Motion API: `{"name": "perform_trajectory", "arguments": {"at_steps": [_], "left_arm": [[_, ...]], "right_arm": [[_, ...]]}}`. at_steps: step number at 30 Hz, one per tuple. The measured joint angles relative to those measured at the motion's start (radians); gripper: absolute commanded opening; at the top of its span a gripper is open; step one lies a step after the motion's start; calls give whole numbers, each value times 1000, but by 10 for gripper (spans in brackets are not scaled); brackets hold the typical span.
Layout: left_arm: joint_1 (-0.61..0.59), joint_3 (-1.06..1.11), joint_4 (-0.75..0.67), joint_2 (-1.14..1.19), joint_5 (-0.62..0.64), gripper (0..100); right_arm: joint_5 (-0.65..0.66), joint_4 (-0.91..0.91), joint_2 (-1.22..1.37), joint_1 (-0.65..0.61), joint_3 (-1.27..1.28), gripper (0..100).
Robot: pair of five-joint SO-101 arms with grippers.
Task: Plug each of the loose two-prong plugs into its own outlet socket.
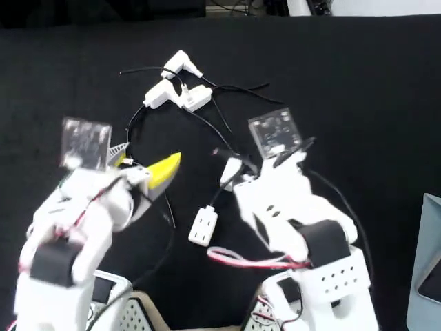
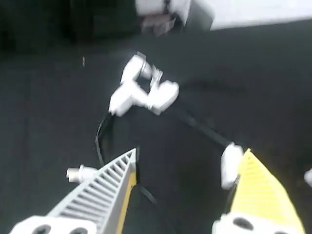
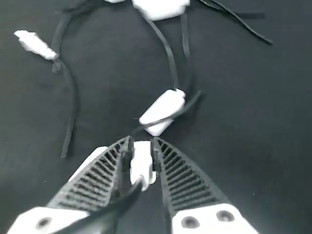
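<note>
My right gripper (image 3: 142, 141) is shut on a small white plug (image 3: 142, 165), over the black table. Just ahead of it lies another white plug (image 3: 163, 111) on a black cord; in the high view a white plug (image 1: 231, 169) shows at this gripper's tip (image 1: 233, 178). A white outlet block (image 1: 204, 226) lies near the front between the arms. My left gripper (image 2: 191, 155) hangs open and holds nothing, with its yellow finger (image 1: 167, 169) beside a white plug (image 2: 231, 165). A cluster of white plugs and a socket (image 2: 146, 90) lies farther back (image 1: 178, 89).
Black cords (image 1: 227, 134) loop across the middle of the black cloth. A small white connector (image 2: 80, 173) lies by the left gripper's grey finger. A grey-blue box (image 1: 426, 269) stands at the right edge. The right arm's red and white wires (image 1: 241, 258) trail at its base.
</note>
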Motion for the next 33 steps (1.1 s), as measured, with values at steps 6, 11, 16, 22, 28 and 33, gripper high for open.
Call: {"name": "perform_trajectory", "arguments": {"at_steps": [6, 11, 16, 22, 28, 33], "left_arm": [[6, 3, 0, 315, -55, 387], [54, 2, 0, 549, -58, 395], [118, 2, -2, 720, -58, 395], [207, 2, -60, 878, -41, 395], [292, 2, -141, 1016, -9, 395], [341, 0, -186, 1111, -5, 198]], "right_arm": [[0, -114, 0, 133, 144, 11], [0, -195, 0, 204, 224, 11], [0, -210, 0, 253, 232, 11], [0, -210, 0, 284, 232, 11], [0, -210, 0, 287, 232, 11], [0, -210, 0, 287, 232, 11]]}}
